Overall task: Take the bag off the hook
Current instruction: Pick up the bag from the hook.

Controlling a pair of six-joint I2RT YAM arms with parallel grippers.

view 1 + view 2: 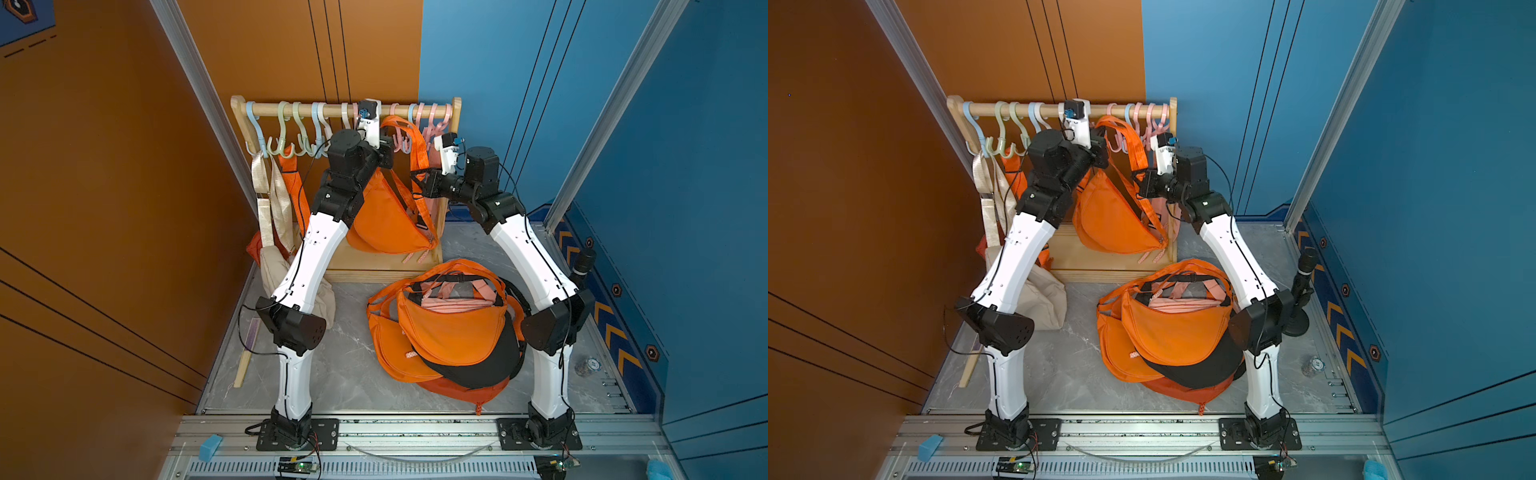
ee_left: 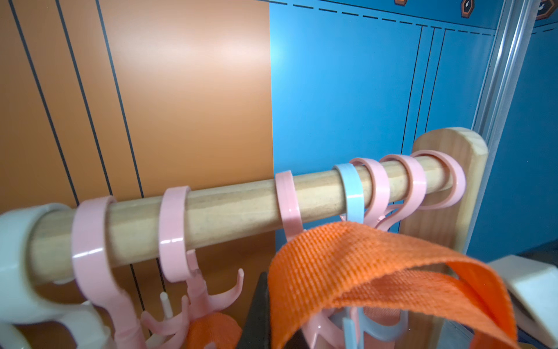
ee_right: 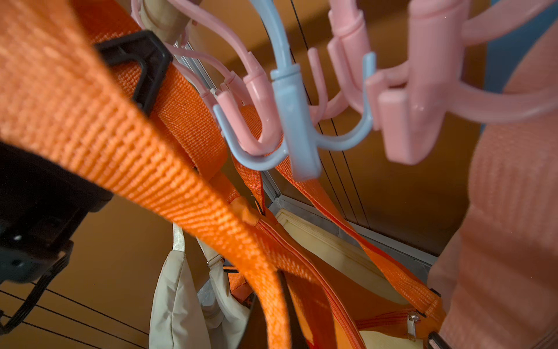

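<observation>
**A:** Where is the orange sling bag?

**B:** It dangles in front of the wooden rack, below the rod, between the two arms. Its strap is pulled up in an arch right by a pink hook.

**A:** And the grippers?

**B:** Both are pressed together on that strap. The left gripper pinches it close under the rod, and the right gripper pinches it lower, on the arch's other leg.

**A:** So is it off?

**B:** I can't tell. In the left wrist view the webbing covers the prongs. In the right wrist view the blue hook looks bare, but orange shows behind the pink ones.

**A:** How far along, then?

**B:** I'd say mid-lift. The strap is gripped and raised. What's left is drawing it clear of the prongs and setting the bag down, perhaps by the pile of bags on the table.
</observation>
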